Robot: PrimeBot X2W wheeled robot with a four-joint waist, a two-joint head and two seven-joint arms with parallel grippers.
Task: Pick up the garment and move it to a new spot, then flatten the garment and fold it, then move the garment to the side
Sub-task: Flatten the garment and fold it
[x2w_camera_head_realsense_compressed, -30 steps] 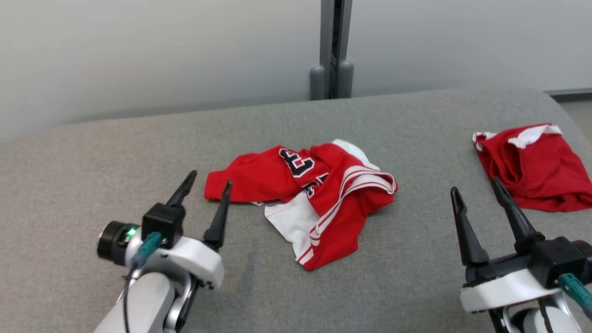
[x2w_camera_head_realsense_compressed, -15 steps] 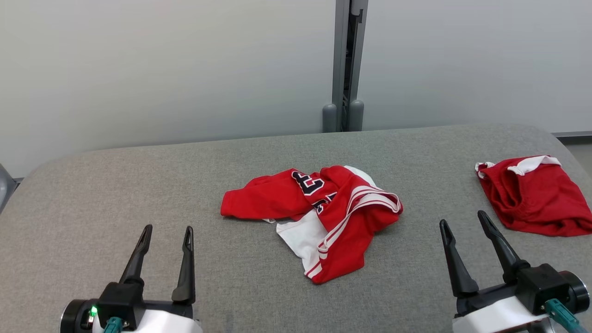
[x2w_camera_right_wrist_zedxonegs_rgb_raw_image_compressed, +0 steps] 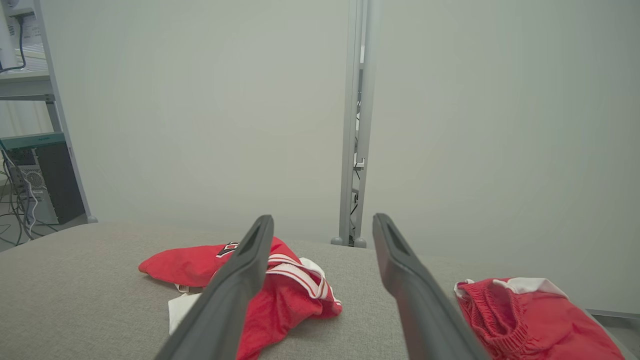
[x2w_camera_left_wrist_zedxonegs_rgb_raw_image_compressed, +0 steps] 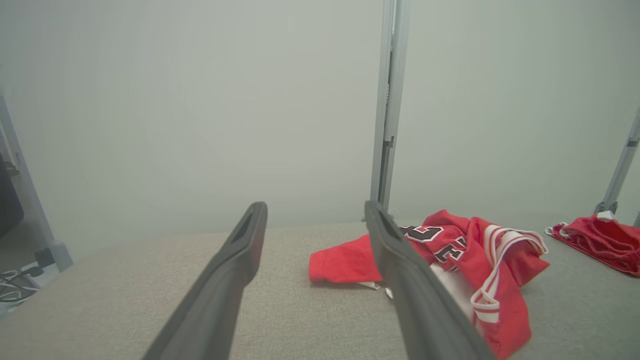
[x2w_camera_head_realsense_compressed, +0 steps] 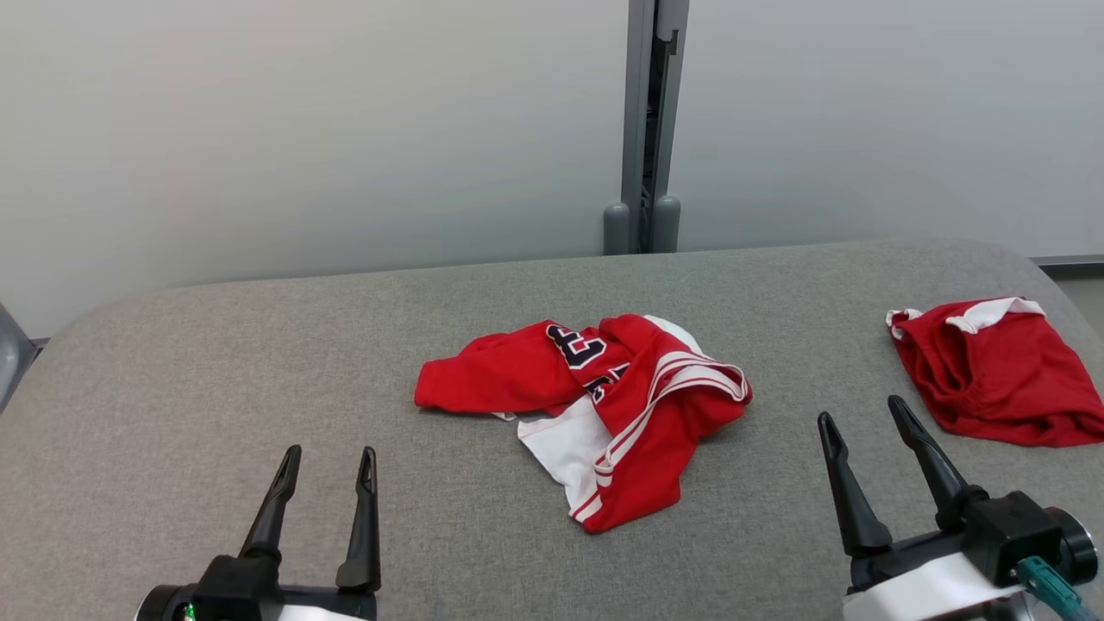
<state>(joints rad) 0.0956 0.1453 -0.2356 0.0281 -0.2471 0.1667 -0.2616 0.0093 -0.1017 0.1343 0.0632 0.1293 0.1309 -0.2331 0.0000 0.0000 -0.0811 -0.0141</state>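
Matt woven grey table (x2w_camera_head_realsense_compressed: 259, 362); smooth cloth jersey (x2w_camera_head_realsense_compressed: 638, 405); ribbed red shorts (x2w_camera_head_realsense_compressed: 1000, 379)

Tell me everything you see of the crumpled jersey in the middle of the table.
The jersey is red, thin sporty knit by its look, with white panels, red-and-white striped trim and dark white-edged numerals partly folded under. It lies crumpled in a loose heap, mid-way across the grey padded surface, resting on that alone.
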